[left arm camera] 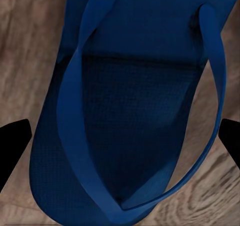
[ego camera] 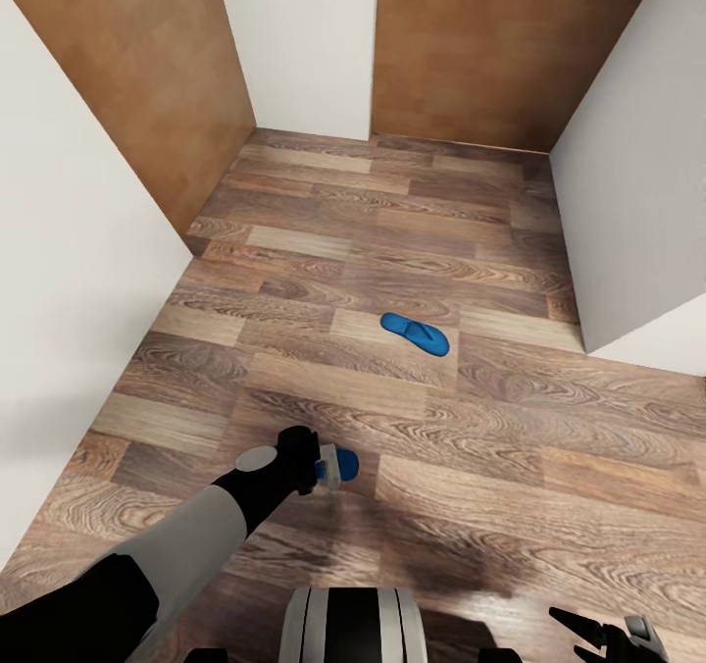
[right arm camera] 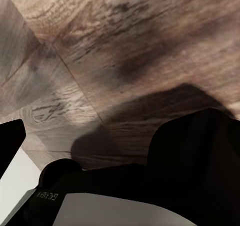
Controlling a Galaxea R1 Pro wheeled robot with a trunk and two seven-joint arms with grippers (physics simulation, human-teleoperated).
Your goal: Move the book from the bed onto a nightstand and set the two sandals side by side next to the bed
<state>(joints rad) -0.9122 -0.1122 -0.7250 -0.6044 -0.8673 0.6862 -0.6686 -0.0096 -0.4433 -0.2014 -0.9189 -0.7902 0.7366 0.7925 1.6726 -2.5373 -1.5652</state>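
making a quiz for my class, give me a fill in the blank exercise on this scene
1. The sandal lying free on the floor is coloured ____.
2. The second sandal lies between the fingers of the ____ tool.
3. The floor is made of ____ planks.
4. The free sandal lies ____ from the robot than the left tool.

Missing words: blue; left; wood; farther
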